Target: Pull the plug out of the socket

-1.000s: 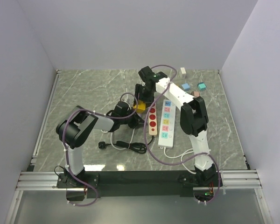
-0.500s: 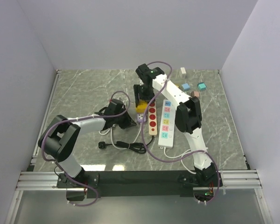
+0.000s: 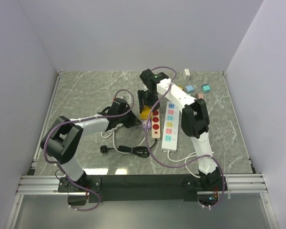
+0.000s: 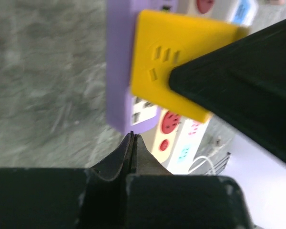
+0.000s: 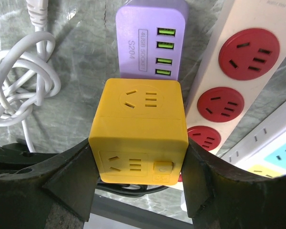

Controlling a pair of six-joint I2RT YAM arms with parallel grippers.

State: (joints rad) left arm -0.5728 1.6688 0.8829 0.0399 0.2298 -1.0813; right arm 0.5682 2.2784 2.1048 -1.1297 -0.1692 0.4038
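Observation:
My right gripper (image 5: 138, 179) is shut on a yellow cube socket (image 5: 139, 129), its fingers (image 5: 66, 179) pressing on the cube's two sides; in the top view the cube (image 3: 145, 111) sits mid-table under the gripper (image 3: 146, 102). A purple USB plug block (image 5: 150, 40) lies flush against the cube's underside; I cannot tell whether it is plugged in. In the left wrist view the purple block (image 4: 119, 62) and the cube (image 4: 181, 62) are joined. My left gripper (image 4: 133, 137) is shut and empty, its tips right at the purple block's edge (image 3: 145, 125).
A cream power strip with red sockets (image 3: 156, 121) and a white strip with coloured sockets (image 3: 170, 126) lie right of the cube. A coiled white cable (image 5: 19, 90) and a black cable with plug (image 3: 128, 149) lie to the left. Small blocks (image 3: 189, 88) sit at the back right.
My left arm has drawn back a little to the left and risen, its shut gripper now at the purple block. My right gripper still holds the yellow cube and has barely shifted.

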